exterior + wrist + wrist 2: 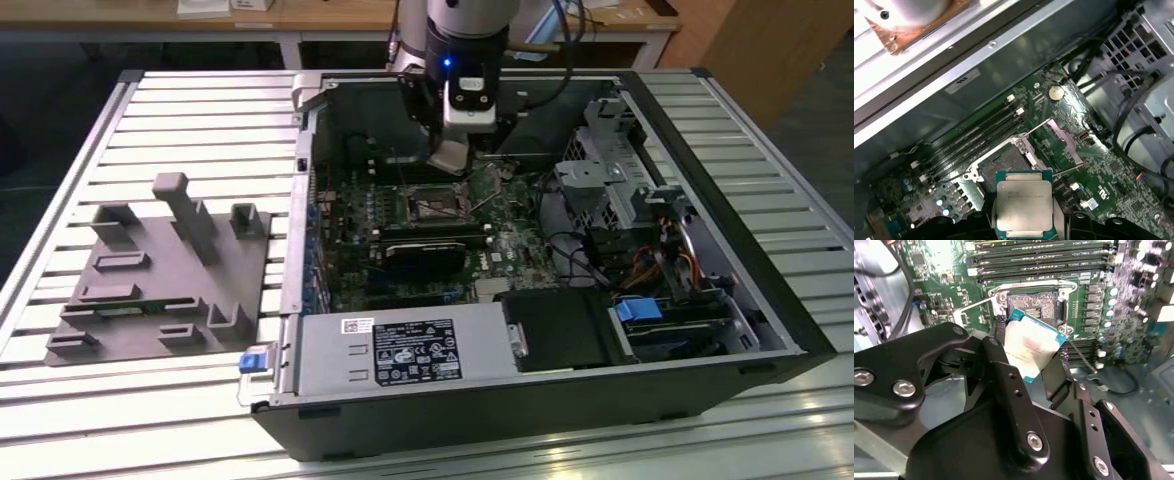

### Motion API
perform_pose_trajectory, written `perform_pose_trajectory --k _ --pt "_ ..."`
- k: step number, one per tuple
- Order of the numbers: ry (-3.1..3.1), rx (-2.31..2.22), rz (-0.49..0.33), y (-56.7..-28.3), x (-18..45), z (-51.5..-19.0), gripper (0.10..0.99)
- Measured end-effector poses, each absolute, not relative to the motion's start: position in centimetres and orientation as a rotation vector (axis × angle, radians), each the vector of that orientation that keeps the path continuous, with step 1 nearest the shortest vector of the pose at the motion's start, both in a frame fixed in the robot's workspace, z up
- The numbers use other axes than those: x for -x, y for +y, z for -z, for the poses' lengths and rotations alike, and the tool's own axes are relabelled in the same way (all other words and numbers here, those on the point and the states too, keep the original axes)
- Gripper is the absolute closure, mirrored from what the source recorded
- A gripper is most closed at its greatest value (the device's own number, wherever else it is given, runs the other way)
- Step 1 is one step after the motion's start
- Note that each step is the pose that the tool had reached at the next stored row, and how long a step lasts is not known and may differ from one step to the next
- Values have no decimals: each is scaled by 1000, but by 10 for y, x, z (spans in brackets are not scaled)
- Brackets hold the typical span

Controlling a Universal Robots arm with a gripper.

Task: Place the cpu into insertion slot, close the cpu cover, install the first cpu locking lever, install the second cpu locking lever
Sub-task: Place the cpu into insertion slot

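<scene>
Slatted table carries the open case; my gripper is clamped on the cpu, and the insertion slot lies just below it in the exterior view.

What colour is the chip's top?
The cpu is silver-grey, best seen in the first wrist view.

nothing readable here tbh, black spec label on the power supply has tiny white print too small to make out, little white sticker beside it same deal, faint lines on the cpu lid, white logo mark on the motherboard
</scene>
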State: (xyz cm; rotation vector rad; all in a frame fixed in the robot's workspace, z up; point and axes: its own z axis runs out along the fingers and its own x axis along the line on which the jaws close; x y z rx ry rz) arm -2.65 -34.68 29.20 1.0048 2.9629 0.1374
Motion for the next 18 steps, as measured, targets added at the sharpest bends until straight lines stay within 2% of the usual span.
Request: perform_pose_trajectory --k 18 --pt "2756 -1452 -132 -347 27 -284 549"
